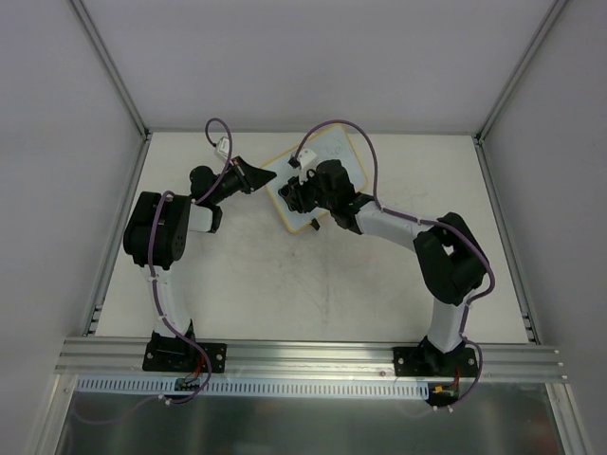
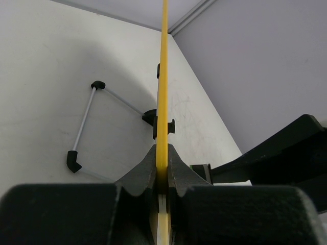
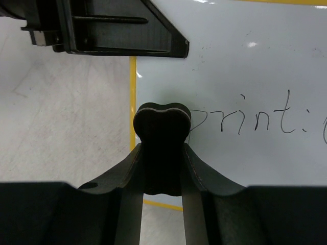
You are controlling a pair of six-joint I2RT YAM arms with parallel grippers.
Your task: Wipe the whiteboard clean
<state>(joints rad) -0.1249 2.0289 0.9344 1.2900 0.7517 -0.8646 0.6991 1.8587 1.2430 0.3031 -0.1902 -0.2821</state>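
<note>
Right wrist: your right jaws pinch the eraser (image 3: pixel 161 130); push hard and the whiteboard (image 3: pixel 245 66) could slip from the left jaws' pinch.

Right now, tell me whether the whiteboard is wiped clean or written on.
Written on: the whiteboard shows dark handwriting reading roughly "print:" beside the black eraser in the right gripper.

A whiteboard (image 3: pixel 245 76) has a glossy white face, a bright yellow frame and thin dark handwriting (image 3: pixel 255 120). The eraser (image 3: pixel 161 138) is matte black. The left arm (image 1: pixel 156 232) and right arm (image 1: pixel 446 256) are black with white sections, each with purple cables (image 1: pixel 376 175). The table (image 1: pixel 313 284) is off-white with faint grey scuffs. A wire stand (image 2: pixel 84 122) is silver with black caps. The walls (image 1: pixel 303 57) are pale grey.
</note>
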